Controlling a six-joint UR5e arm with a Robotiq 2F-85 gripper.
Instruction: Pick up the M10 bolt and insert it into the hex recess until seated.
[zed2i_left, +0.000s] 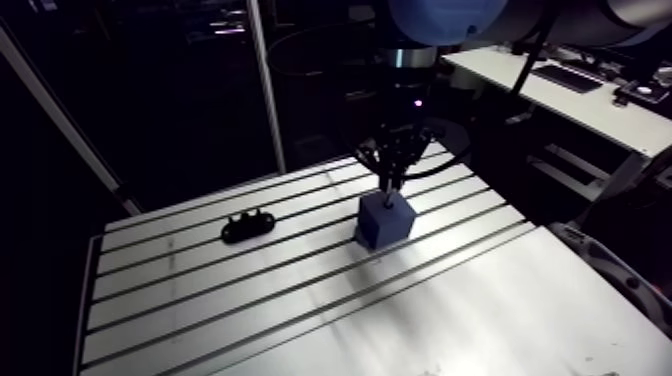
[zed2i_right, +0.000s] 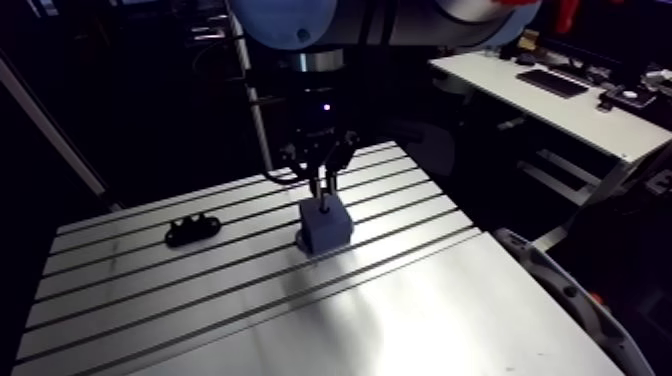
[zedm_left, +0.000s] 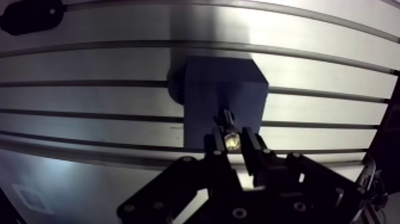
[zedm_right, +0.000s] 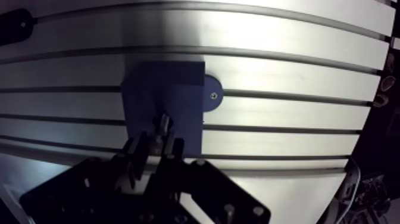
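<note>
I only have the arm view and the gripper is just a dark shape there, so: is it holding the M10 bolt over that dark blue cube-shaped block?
Observer: Yes; in the wrist view the black two-finger gripper is shut on the metal bolt, whose shiny end shows between the fingers.
Operator: Where does it point?
Observer: Its dark shaft points down onto the dark blue block; the recess is hidden.
Operator: Is the block anchored?
Observer: A round blue tab with a small screw juts from its base.
</note>
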